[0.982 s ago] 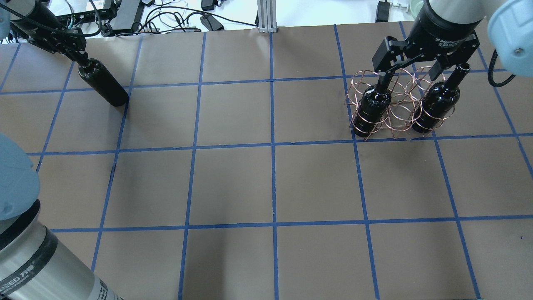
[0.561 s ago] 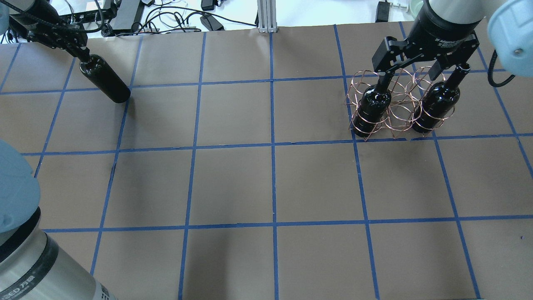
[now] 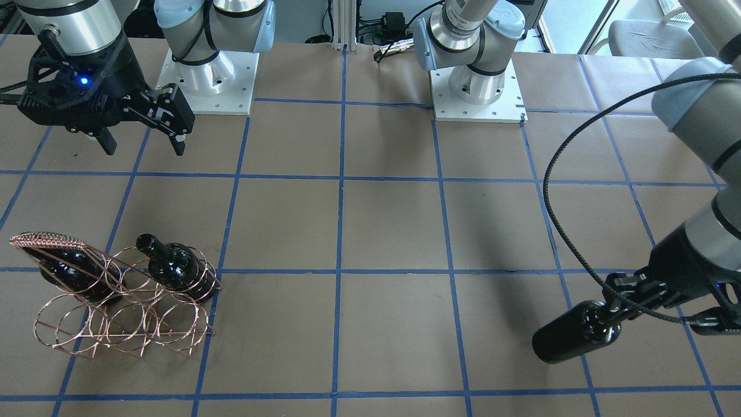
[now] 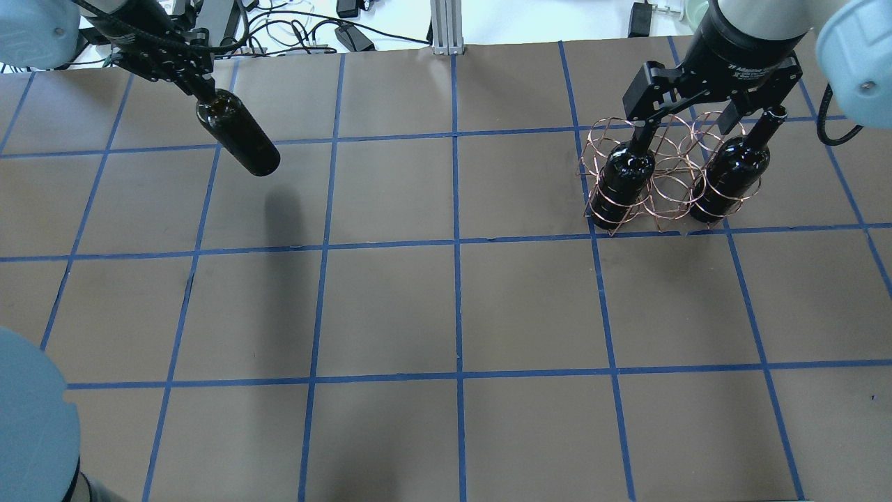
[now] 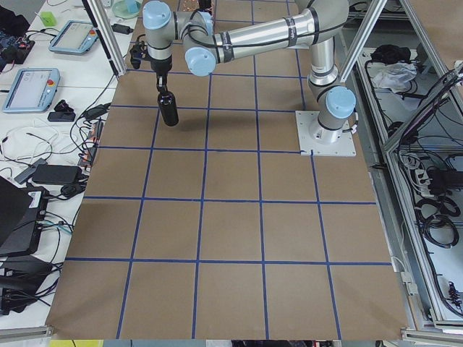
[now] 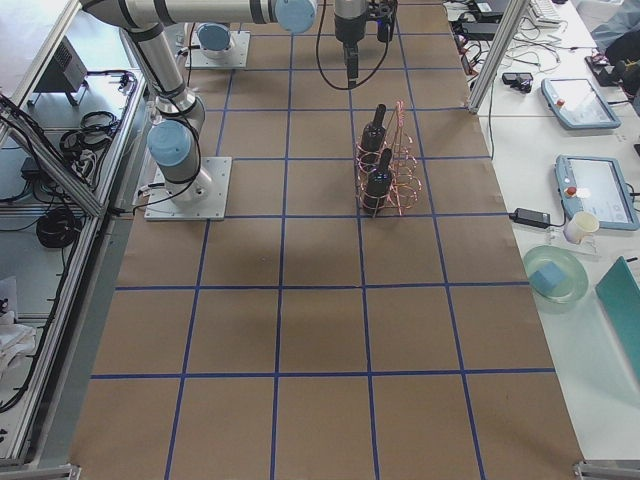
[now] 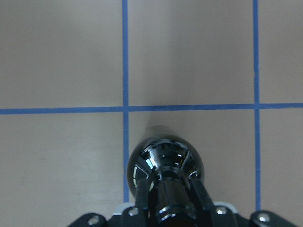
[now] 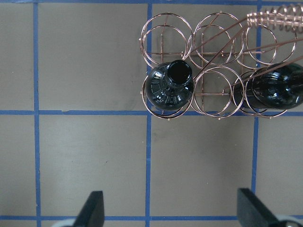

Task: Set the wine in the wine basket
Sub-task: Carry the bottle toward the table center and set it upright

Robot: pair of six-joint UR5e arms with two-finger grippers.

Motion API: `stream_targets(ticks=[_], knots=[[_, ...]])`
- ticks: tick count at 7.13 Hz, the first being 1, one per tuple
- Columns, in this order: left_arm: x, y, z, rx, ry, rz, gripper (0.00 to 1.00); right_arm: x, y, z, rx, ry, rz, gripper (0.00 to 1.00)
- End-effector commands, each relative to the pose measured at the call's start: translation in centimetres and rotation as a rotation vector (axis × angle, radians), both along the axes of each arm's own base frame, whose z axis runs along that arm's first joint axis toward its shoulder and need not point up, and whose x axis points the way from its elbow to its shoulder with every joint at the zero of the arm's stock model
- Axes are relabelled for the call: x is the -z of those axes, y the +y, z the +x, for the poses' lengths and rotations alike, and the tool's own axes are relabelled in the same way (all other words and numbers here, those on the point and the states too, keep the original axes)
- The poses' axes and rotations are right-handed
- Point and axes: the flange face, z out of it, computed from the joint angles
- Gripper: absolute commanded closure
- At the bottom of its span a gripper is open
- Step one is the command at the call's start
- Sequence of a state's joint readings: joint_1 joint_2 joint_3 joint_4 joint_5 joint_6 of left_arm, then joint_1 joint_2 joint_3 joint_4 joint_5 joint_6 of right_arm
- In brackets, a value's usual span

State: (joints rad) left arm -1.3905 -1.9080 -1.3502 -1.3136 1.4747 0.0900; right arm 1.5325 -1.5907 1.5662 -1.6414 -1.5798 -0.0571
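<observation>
A slip is the worry: the left gripper (image 4: 202, 87) has its jaws pinched only on the neck of the wine (image 4: 240, 139), which hangs tilted above the desk (image 4: 390, 307) at far left, well apart from the wine basket (image 4: 670, 183). A swing could clip its rings or the two seated bottles (image 4: 627, 174) (the right gripper (image 4: 686, 118) hovers above them, jaws wide). The wine is glossy, near-black and seemingly unlabelled.

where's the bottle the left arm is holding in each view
exterior front-facing: bottle, lower right
overhead exterior: bottle, upper left
exterior left: bottle, upper left, hanging upright
exterior right: not in it
left wrist: bottle, bottom centre, seen from its neck end
right wrist: not in it
shared landmark: blue tape grid
</observation>
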Motion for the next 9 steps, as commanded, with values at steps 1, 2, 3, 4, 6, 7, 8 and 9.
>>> stream_targets(ticks=[1,2,3,4,6,7,8,9], knots=[[0.1,4.8,-8.6,-0.048,0.024,0.005,1.00,0.0,0.0,0.0,0.000,0.000,0.000,0.00],[0.8,7.5,-13.4,-0.089,0.006,-0.022,1.00,0.0,0.0,0.0,0.000,0.000,0.000,0.00],[2.0,10.9,-18.5,-0.094,-0.022,-0.014,1.00,0.0,0.0,0.0,0.000,0.000,0.000,0.00],[2.2,12.8,-22.0,-0.079,-0.022,-0.031,1.00,0.1,-0.1,0.0,0.000,-0.001,0.002,0.00],[3.2,14.4,-25.7,-0.114,-0.011,-0.019,1.00,0.1,-0.1,0.0,0.000,-0.001,-0.003,0.00],[4.0,15.7,-27.1,-0.113,-0.010,-0.001,1.00,0.1,-0.1,0.0,0.000,-0.001,-0.003,0.00],[5.0,16.6,-28.0,-0.095,-0.017,0.016,1.00,0.1,-0.1,0.0,0.000,-0.001,-0.003,0.00],[5.8,17.0,-28.3,-0.087,-0.018,0.019,1.00,0.1,-0.1,0.0,0.000,-0.001,-0.003,0.00]])
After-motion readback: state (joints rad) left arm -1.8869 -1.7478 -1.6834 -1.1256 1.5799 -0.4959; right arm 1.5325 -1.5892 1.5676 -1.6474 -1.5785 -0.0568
